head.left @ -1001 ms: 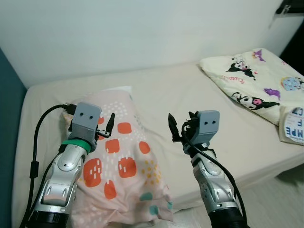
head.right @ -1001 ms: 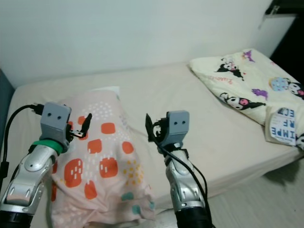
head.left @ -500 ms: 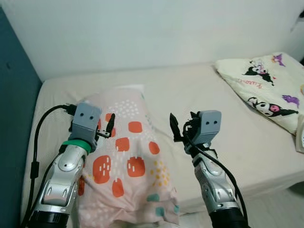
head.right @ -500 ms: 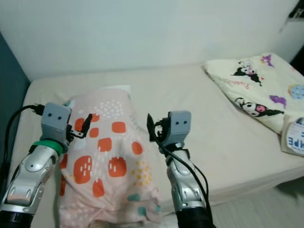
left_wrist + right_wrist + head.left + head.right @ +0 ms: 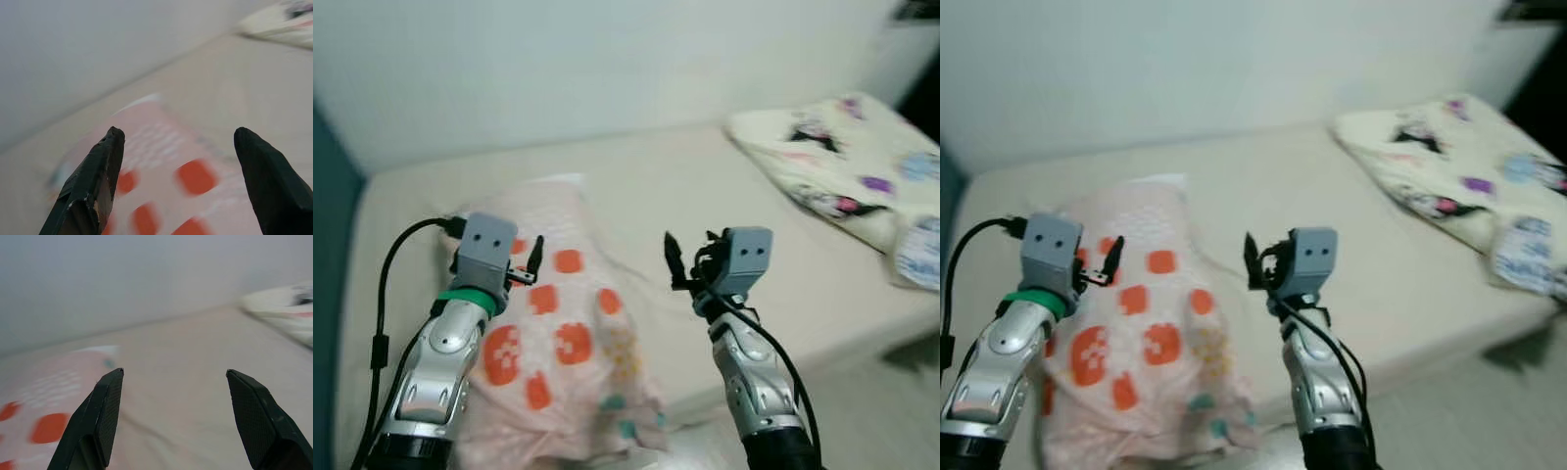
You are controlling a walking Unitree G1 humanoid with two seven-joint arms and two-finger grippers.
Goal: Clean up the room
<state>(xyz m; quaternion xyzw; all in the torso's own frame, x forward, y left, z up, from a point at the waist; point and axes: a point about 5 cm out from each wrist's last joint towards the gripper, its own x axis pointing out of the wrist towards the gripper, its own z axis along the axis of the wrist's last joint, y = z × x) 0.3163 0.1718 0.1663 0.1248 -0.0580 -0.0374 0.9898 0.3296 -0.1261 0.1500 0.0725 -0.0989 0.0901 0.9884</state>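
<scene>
Pink blanket crumpled on bed, left side, draping over near edge. Soft, light, floppy; probably best pinched at bunched fold or corner. Left gripper above blanket, spread, empty. Right gripper beside it, spread, empty. Cream quilt far right.

Two raised claws, one over pink blanket on bed.
</scene>
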